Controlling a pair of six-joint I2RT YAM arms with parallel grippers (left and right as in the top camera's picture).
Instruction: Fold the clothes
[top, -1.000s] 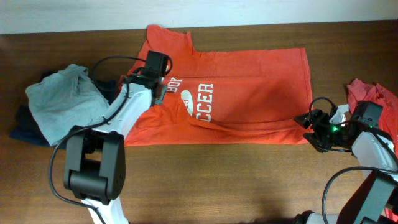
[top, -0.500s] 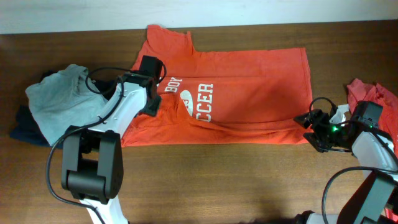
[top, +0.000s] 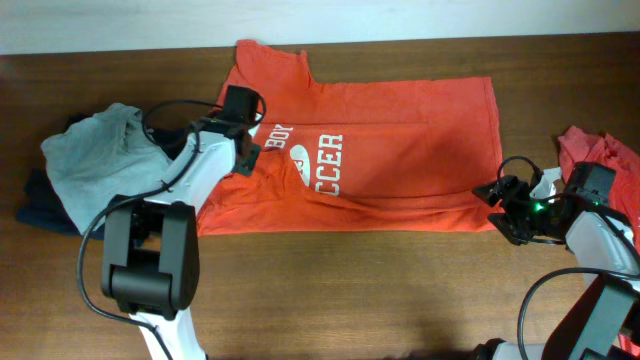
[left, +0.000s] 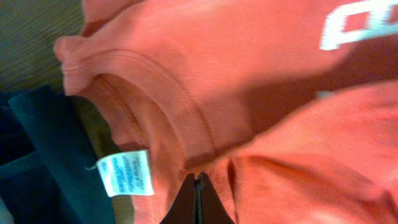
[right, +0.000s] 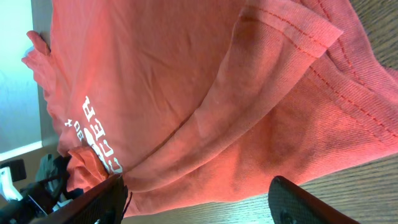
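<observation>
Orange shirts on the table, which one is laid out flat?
The shirt with white lettering in the middle of the table, spread wide. The other orange shirt sits crumpled at the table's right edge.

**Operator:** What carries the load?

**Manual:** You have one brown wooden table (top: 350, 290). Take the spread T-shirt (top: 420, 150) as your reference. It lies lettering up across the far middle of the top, with a ridge of cloth along its near side.

**Operator:** What lies left of it?

**Manual:** Just beside its collar end you will find a crumpled grey-blue garment (top: 95, 160), resting partly on a navy garment (top: 40, 205).

**Operator:** And right of it?

**Manual:** A second orange-red garment (top: 590, 150), bunched, lies apart from its hem.
</observation>
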